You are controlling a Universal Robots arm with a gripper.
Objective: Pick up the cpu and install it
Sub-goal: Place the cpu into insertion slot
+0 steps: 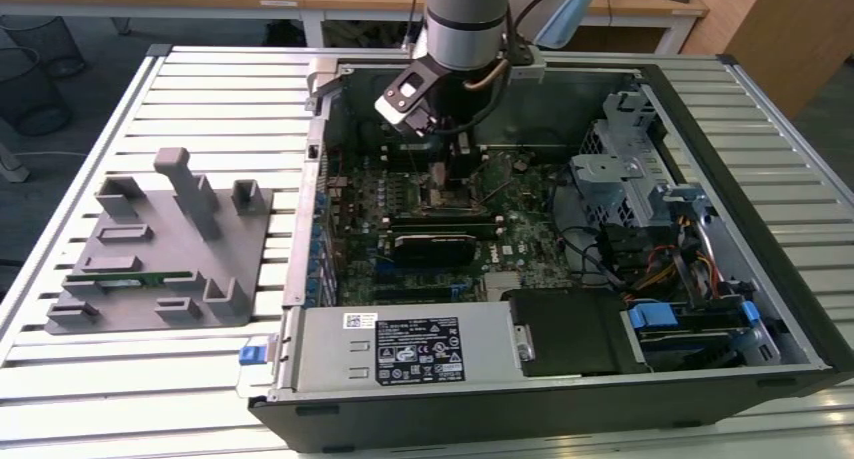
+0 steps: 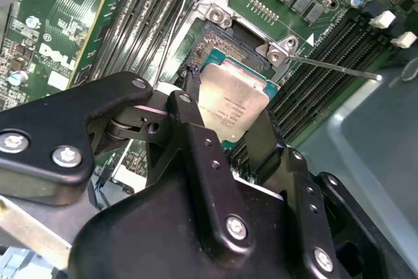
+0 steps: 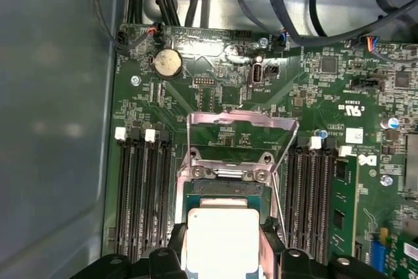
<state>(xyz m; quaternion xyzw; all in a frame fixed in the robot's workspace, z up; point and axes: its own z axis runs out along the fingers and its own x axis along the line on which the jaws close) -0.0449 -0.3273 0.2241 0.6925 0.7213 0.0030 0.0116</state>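
Note:
The cpu [image 2: 236, 99] is a silver square chip with a thin green rim, and it sits between my two black fingers [image 2: 186, 119]. My gripper [image 2: 225, 114] is shut on the cpu's opposite edges. It holds the chip just over the open black socket [image 2: 212, 47], whose pin field shows past the chip's far edge. In the first wrist view the cpu [image 3: 222, 236] lies below the raised metal load plate [image 3: 241, 129]. In the exterior view my gripper [image 1: 447, 169] reaches down into the computer case over the motherboard [image 1: 521, 204].
The socket's thin lever [image 2: 333, 68] sticks out sideways. Memory slots [image 3: 144, 194] flank the socket on both sides. At the exterior view's left, a grey fixture [image 1: 147, 249] holds a green memory stick [image 1: 127, 277]. A power supply [image 1: 400, 349] and a drive cage [image 1: 621, 179] crowd the case.

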